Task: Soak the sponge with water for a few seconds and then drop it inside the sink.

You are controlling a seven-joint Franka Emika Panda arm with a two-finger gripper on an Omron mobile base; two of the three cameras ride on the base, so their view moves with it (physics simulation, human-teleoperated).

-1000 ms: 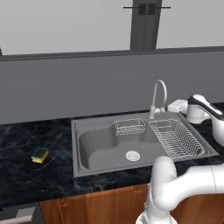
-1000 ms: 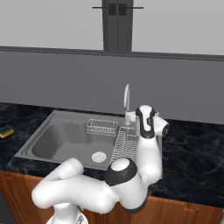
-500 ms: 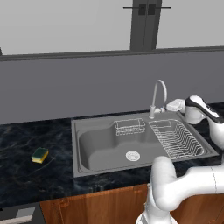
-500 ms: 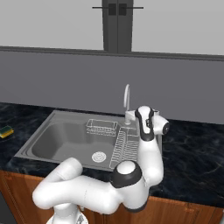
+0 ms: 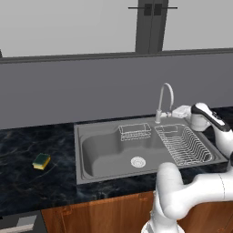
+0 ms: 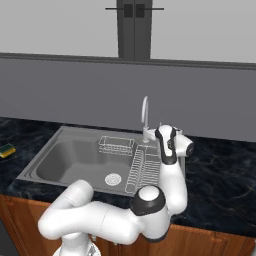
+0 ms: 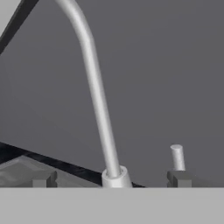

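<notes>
While the sponge (image 5: 41, 161) lies on the counter (image 5: 27, 182) well left of the sink (image 5: 91, 173), your empty gripper (image 7: 109, 180), jaws wide, faces the faucet (image 5: 164, 101); no water seems to flow; you likely turn its handle (image 7: 176, 157) next.

Sponge (image 5: 41, 160) on counter (image 5: 27, 182), left of sink (image 5: 86, 132)

Sink (image 5: 86, 150): matt grey steel, smooth, soft sheen on basin walls. Faucet (image 5: 164, 98): polished pale metal, arched tube, smooth; looks satin grey in hand view (image 7: 94, 92). Dish rack (image 5: 184, 145): thin bright wire. Small wire basket (image 5: 134, 132): same wire. Table (image 5: 27, 182): glossy black stone, pale marbled veins. Sponge (image 5: 41, 161): yellow foam body, dark green scrub top, rougher look. Cabinet front (image 5: 100, 216): warm brown wood, smooth. Wall panel (image 5: 68, 91): flat matt grey.
</notes>
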